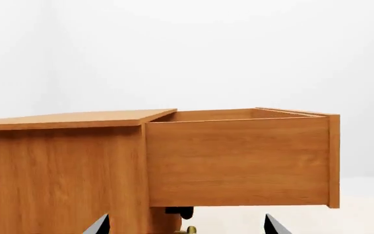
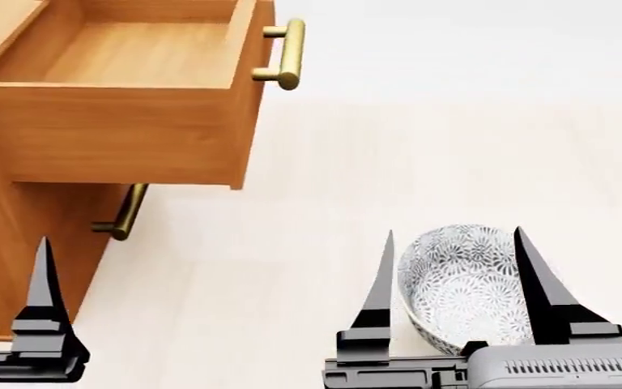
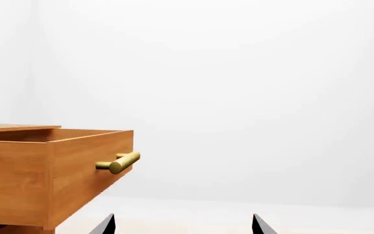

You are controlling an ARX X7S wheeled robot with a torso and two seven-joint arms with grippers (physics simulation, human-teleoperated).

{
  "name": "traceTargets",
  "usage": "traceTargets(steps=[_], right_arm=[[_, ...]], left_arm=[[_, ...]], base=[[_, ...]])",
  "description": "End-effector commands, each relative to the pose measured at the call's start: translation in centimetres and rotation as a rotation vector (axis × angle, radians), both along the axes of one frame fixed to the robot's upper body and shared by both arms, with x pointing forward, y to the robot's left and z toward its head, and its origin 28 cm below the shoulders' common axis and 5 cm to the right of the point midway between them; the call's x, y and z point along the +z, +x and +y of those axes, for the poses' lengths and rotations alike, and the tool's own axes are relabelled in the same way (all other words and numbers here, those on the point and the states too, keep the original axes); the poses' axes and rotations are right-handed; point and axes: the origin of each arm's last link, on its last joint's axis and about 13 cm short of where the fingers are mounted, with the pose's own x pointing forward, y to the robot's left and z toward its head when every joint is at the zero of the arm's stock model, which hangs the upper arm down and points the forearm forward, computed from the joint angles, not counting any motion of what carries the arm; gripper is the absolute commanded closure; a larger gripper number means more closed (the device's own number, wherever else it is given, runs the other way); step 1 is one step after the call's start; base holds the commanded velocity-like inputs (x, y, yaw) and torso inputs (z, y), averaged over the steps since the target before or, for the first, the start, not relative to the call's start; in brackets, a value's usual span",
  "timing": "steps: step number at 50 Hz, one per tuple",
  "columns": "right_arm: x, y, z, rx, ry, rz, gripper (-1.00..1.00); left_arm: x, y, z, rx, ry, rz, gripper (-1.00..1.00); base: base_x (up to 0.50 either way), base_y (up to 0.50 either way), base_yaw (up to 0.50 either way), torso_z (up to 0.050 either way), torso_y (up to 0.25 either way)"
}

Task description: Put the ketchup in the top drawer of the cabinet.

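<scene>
Already pulled out, the top drawer [image 2: 127, 57] of the cabinet [image 2: 14, 235] juts over the pale worktop [image 2: 322, 203], its wooden floor bare and its brass handle [image 2: 287, 53] facing the robot's right. The lower drawer's handle [image 2: 127, 212] shows beneath it. Nearer the robot, a grey-patterned bowl [image 2: 465, 288] sits under the right tool [image 2: 453, 279], whose black prongs stand wide apart and hold nothing. The left tool [image 2: 43, 300] shows only one prong in the head view; its wrist camera shows two tips spread apart with nothing between them. No ketchup tin appears in any view, so which way it lies from either tool cannot be told. By the look of it, the drawer stands ahead and left, closer to the left arm.
</scene>
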Motion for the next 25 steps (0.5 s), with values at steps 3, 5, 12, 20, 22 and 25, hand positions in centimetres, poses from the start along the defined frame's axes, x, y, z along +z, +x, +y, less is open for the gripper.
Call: traceTargets(steps=[3,5,12,20,22,25], right_arm=[[-0.15,0.11,-0.03,0.002,0.001,0.003,-1.00],[-0.09,0.10,-0.03,0.002,0.000,0.002,-1.00],[-0.21,0.15,-0.07,0.000,0.001,0.005,-1.00],[-0.19,0.16,-0.06,0.001,0.008,-0.014,-1.00],[-0.17,0.17,-0.06,0.000,0.007,-0.014,-1.00],[-0.15,0.16,-0.08,0.002,0.010,-0.017,-1.00]], left_arm=[[-0.18,0.14,-0.04,-0.001,0.000,0.005,-1.00],[-0.15,0.15,-0.03,-0.001,0.000,0.006,-1.00],[-0.16,0.19,-0.02,0.000,-0.001,0.006,-1.00],[-0.21,0.25,0.01,0.001,-0.002,0.007,-1.00],[-0.22,0.24,0.01,0.000,-0.002,0.008,-1.00],[-0.22,0.20,0.02,0.001,-0.002,0.008,-1.00]], base=[[0.00,0.50,0.00,0.000,0.000],[0.00,0.50,0.00,0.000,0.000],[0.00,0.50,0.00,0.000,0.000],[0.00,0.21,0.00,0.000,0.000],[0.00,0.00,0.00,0.000,0.000],[0.00,0.00,0.00,0.000,0.000]])
